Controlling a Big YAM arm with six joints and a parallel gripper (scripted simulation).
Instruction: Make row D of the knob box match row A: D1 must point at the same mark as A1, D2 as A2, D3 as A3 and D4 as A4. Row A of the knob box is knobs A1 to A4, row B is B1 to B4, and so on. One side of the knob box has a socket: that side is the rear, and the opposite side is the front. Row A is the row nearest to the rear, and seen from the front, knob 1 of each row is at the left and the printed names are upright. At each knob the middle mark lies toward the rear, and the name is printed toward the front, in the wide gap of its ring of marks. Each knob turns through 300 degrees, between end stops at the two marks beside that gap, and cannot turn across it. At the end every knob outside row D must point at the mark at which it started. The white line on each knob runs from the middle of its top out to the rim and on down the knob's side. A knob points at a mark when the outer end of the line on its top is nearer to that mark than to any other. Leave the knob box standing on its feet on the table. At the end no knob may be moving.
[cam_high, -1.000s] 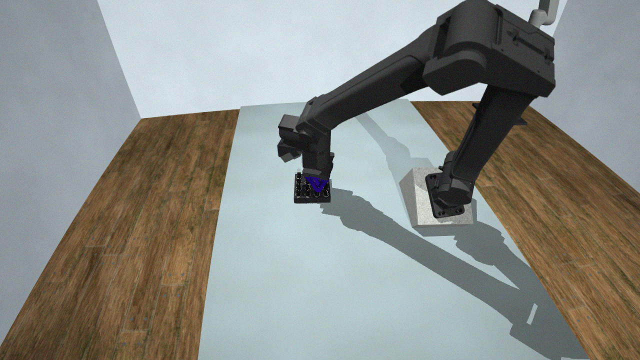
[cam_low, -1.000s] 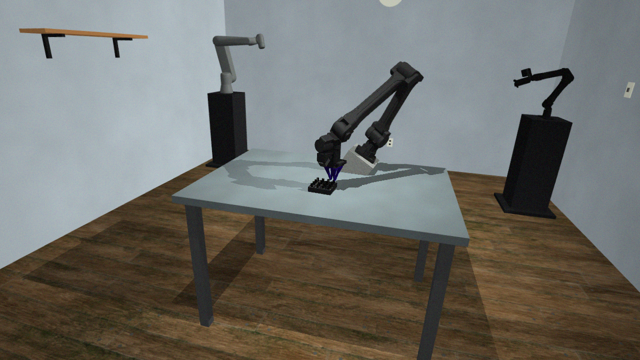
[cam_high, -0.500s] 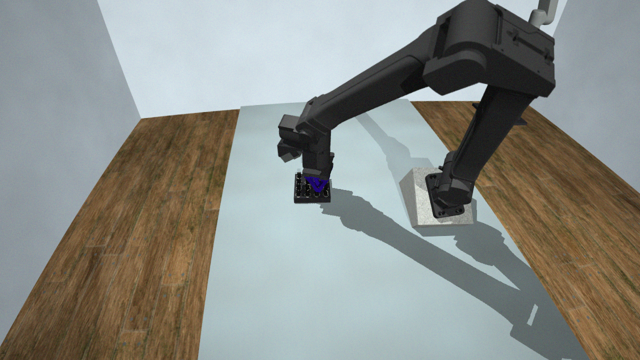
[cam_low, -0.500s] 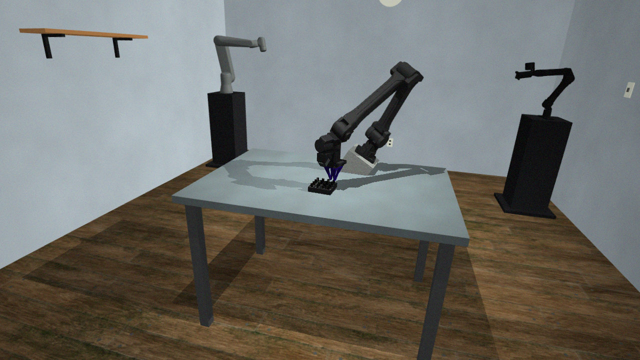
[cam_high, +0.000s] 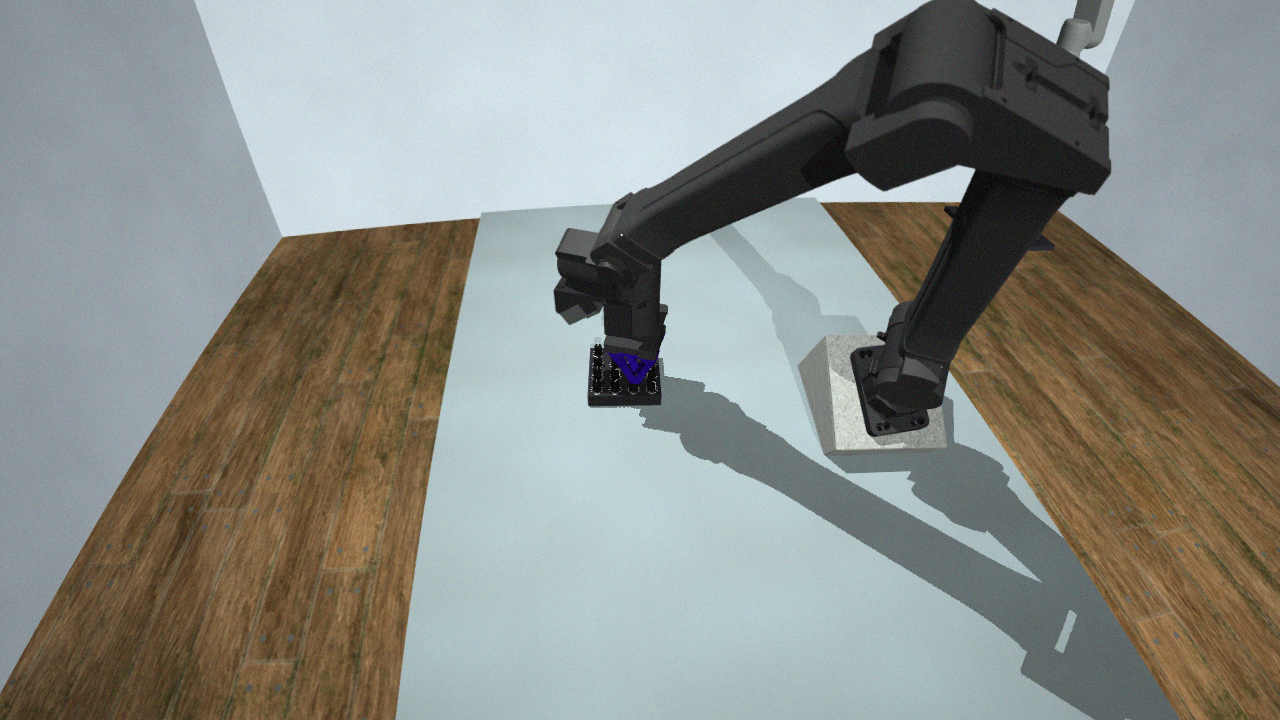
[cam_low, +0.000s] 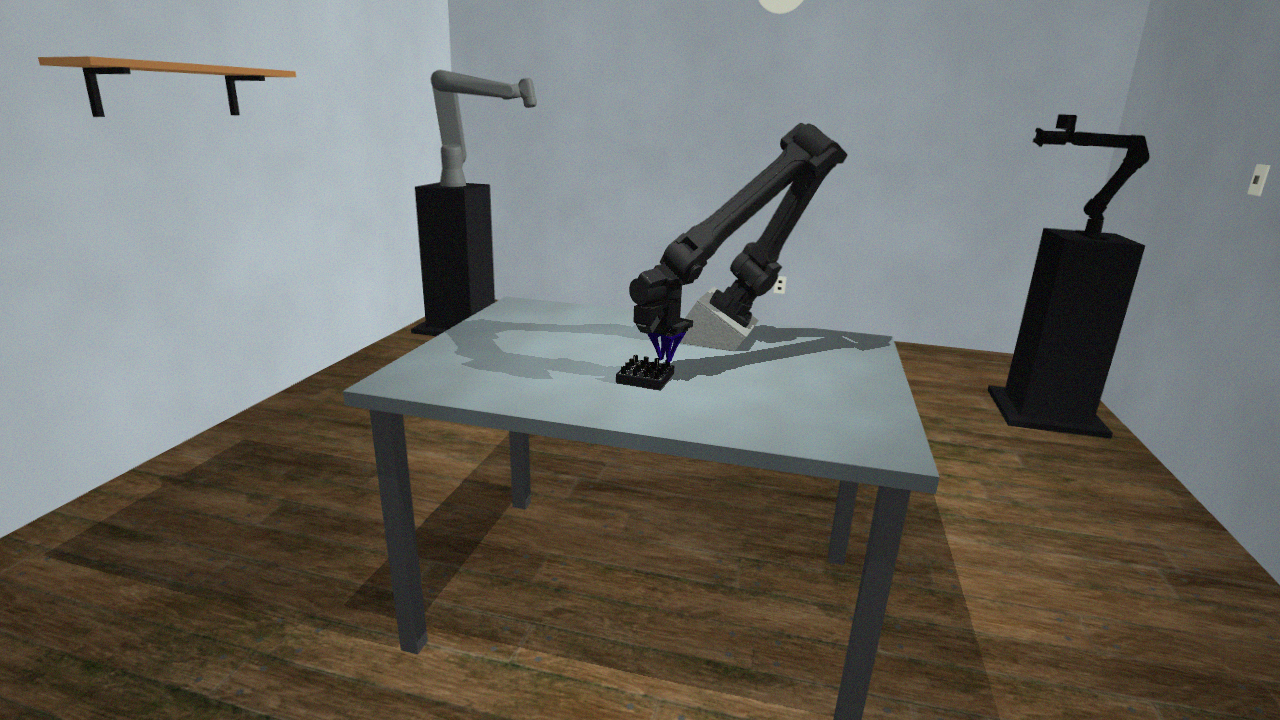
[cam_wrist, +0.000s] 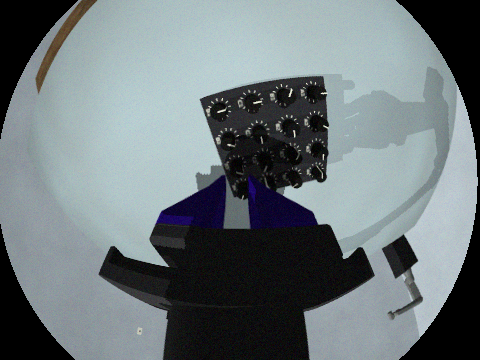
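Observation:
The black knob box (cam_high: 623, 396) (cam_low: 644, 380) (cam_wrist: 236, 120) stands flat on the grey table (cam_high: 626, 555) (cam_low: 760, 411). It carries four rows of black knobs with white lines. My gripper (cam_high: 633, 377) (cam_low: 663, 359) (cam_wrist: 237, 181) points straight down over one corner of the box. Its blue fingers stand narrowly apart. In the wrist view the tips straddle the corner knob (cam_wrist: 242, 188) nearest the camera. I see no firm squeeze on that knob. The knobs beside it are partly hidden by the fingers, and the printed names are too small to read.
The arm's pale stone base block (cam_high: 827, 376) (cam_low: 711, 326) sits on the table to the right of the box. Two other arms on black pedestals (cam_low: 453, 259) (cam_low: 1069, 331) stand on the floor away from the table.

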